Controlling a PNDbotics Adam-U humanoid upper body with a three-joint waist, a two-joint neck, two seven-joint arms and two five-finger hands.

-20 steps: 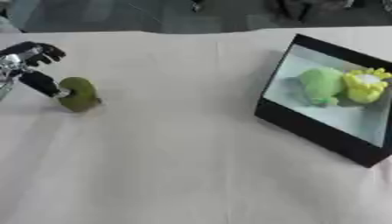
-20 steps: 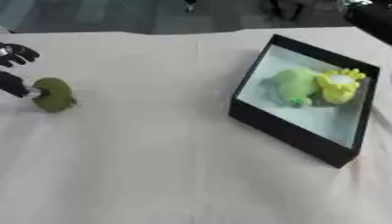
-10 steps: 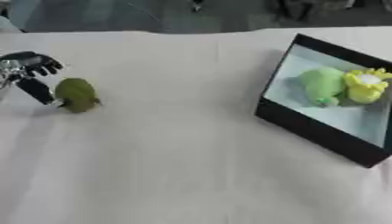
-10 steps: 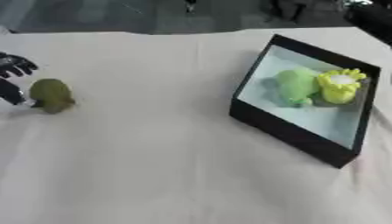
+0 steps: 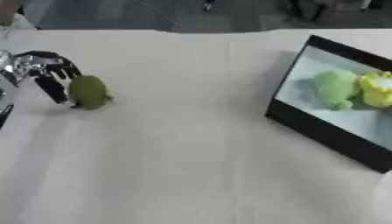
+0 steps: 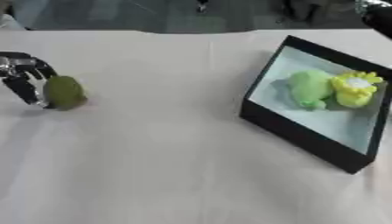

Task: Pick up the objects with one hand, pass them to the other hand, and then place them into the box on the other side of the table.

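The left hand [image 5: 42, 74] comes in at the left edge of the desk [image 5: 191, 153], and most of its arm is cut off by the frame. Its fingers [image 5: 52, 87] are curled and reach down beside a dull green, rounded object [image 5: 87, 92] that sits on the desk. One dark finger lies against the object's left side. The fingers seem to be closing on it, but the blur keeps me from telling whether they hold it or only touch it, and the object's base still meets the cloth. What the object is cannot be made out beyond its olive colour and egg-like shape.

Well apart from it, on the right side of the desk, stands a black box [image 6: 306, 135] with a pale inside, tilted so its opening faces the camera. Its right corner runs out of the left eye view. Inside lie a light green soft toy [image 6: 309, 89] and, touching it on the right, a yellow one [image 6: 354, 89]; their shapes are too blurred to name further.

The right hand shows only as a dark piece with a silver part [image 6: 376, 11] at the upper right corner of the right eye view, and its fingers cannot be seen.
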